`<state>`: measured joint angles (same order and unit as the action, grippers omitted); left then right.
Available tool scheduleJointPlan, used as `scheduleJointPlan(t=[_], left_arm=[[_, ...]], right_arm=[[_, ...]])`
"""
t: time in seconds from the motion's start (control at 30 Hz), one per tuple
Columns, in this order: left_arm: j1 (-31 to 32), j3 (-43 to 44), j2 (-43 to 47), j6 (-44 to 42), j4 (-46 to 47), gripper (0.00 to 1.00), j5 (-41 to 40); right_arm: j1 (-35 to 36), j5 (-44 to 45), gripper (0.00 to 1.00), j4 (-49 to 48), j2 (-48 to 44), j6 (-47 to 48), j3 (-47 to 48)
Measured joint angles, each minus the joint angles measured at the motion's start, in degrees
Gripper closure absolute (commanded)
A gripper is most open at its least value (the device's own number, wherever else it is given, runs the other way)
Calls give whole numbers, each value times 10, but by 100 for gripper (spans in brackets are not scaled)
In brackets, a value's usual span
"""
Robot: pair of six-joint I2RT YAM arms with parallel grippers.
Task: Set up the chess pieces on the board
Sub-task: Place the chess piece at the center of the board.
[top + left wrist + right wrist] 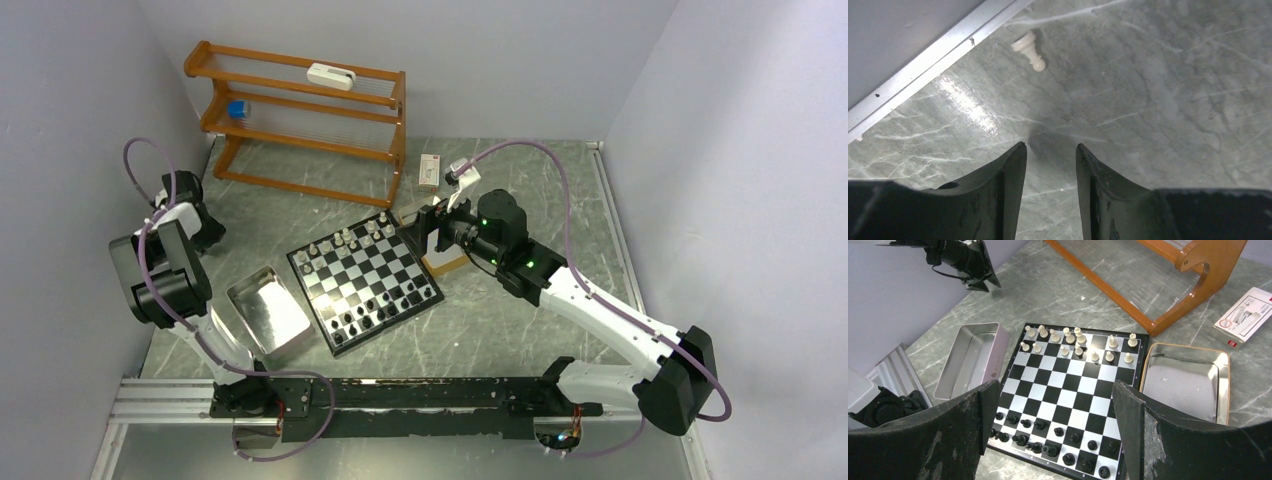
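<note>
The board lies mid-table, and it also shows in the right wrist view. White chess pieces stand in its two far rows and black ones in its two near rows. One white pawn lies on its side on the table beside the wall rail, ahead of my left gripper. That gripper is open and empty, low over the table at the far left. My right gripper is open and empty. It hovers at the board's right corner.
An empty metal tray sits left of the board. A second tray lies at the board's right, under my right arm. A wooden rack stands at the back. A small white box lies beside it. The left wall is close.
</note>
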<state>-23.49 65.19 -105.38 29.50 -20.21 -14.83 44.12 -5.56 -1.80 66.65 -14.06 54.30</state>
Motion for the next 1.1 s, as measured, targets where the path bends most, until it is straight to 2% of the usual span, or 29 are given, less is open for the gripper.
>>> scheduleJointPlan(t=[0.2, 0.57, 1.1], left_arm=[[-4, 12, 24, 0, 2, 52, -25], [-29, 43, 0, -2, 24, 60, -27], [-29, 42, -50, -45, 76, 58, 62]], right_arm=[[0, 1, 13, 0, 0, 1, 0], [0, 8, 13, 0, 0, 4, 0], [0, 9, 13, -1, 7, 5, 0]])
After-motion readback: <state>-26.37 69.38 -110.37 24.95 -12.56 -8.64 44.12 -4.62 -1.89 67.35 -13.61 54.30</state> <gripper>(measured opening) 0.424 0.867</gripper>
